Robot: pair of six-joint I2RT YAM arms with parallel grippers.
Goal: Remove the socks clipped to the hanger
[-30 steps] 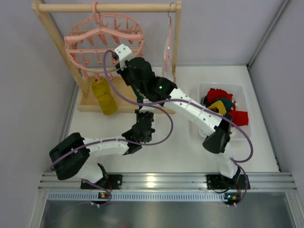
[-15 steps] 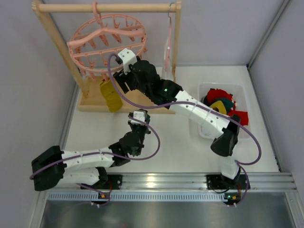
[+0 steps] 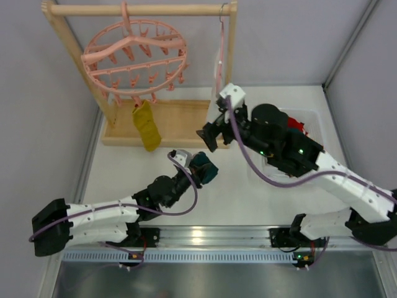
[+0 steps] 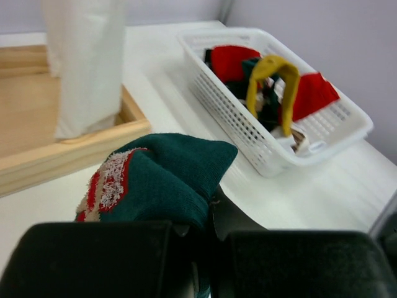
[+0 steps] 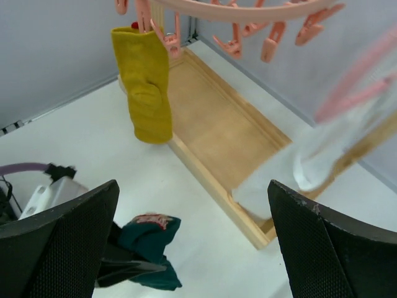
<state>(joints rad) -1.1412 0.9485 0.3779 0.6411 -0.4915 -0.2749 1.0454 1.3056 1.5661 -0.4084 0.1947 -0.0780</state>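
The jaws of the left gripper (image 3: 197, 167) squeeze a dark teal sock (image 4: 164, 174). The jaws of the right gripper (image 3: 208, 136) are wide apart and hold nothing. A yellow sock (image 3: 146, 127) hangs straight down from the pink hanger (image 3: 136, 53), to the left of the right gripper.

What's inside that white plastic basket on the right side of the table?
The white basket holds a heap: red socks, a mustard yellow sock arched on top, dark teal socks. Whatever lies beneath the heap is covered.
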